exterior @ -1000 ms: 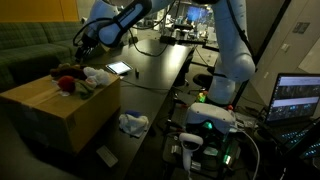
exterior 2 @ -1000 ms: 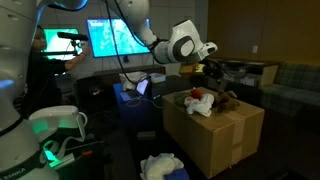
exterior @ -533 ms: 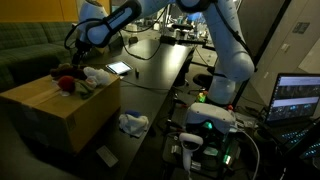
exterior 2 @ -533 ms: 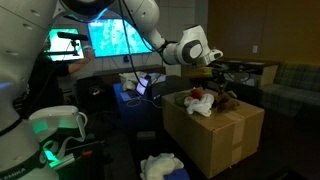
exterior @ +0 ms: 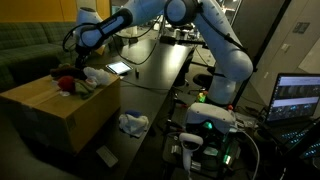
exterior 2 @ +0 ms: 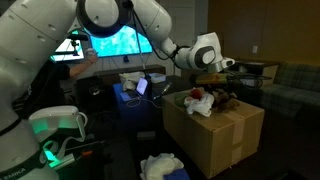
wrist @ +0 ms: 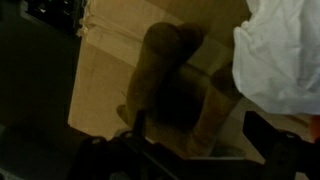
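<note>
My gripper [wrist: 195,165] hung wide open above the brown toy [wrist: 172,80] on the box [wrist: 110,60], its length crossing my fingers' closing line.

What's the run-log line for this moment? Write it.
gripper open, holding nothing | above brown plush toy | white crumpled cloth beside toy | both on brown cardboard box

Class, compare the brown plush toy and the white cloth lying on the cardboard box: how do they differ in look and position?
The brown plush toy is dark with stubby limbs; the white cloth is bright and crumpled. In the wrist view the toy lies mid-frame, while the cloth runs off the right edge. Both rest on the cardboard box.
</note>
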Motion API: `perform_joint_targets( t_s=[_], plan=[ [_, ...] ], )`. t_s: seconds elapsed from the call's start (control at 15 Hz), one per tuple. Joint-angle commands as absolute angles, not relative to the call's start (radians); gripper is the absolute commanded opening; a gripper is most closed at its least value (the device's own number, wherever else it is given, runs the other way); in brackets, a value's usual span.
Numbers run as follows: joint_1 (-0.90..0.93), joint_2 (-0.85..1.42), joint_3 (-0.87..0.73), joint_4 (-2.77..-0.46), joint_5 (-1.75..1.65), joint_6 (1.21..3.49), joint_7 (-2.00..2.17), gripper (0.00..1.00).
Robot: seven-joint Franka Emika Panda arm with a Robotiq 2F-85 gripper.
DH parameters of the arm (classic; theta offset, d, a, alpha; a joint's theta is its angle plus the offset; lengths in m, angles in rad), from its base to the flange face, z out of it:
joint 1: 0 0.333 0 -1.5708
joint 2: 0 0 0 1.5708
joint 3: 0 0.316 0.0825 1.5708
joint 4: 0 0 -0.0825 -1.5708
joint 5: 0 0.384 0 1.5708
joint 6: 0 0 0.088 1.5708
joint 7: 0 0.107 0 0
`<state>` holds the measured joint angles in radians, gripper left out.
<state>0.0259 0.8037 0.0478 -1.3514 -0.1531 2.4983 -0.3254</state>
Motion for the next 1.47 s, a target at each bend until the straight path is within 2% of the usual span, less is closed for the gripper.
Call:
perform_joint_targets(
  t_s=[0.0, 0.47, 0.6, 0.8, 1.13, 1.27, 1.33, 1.4],
  plan=[
    [0.002, 0.913, 0.064, -1.173, -0.146, 2.418, -0.378, 1.0],
    [-0.009, 1.043, 0.068, -0.978, -0.137, 2.288, -0.418, 1.0],
    [-0.008, 1.069, 0.065, -0.93, -0.137, 2.256, -0.422, 0.74],
    [-0.006, 1.092, 0.063, -0.877, -0.136, 2.216, -0.426, 0.49],
    [-0.001, 1.095, 0.06, -0.835, -0.136, 2.185, -0.42, 0.13],
    [0.001, 1.083, 0.059, -0.838, -0.136, 2.188, -0.415, 0.02],
    [0.002, 1.074, 0.059, -0.845, -0.136, 2.195, -0.411, 0.06],
    [0.002, 1.07, 0.059, -0.846, -0.137, 2.196, -0.411, 0.05]
  ],
)
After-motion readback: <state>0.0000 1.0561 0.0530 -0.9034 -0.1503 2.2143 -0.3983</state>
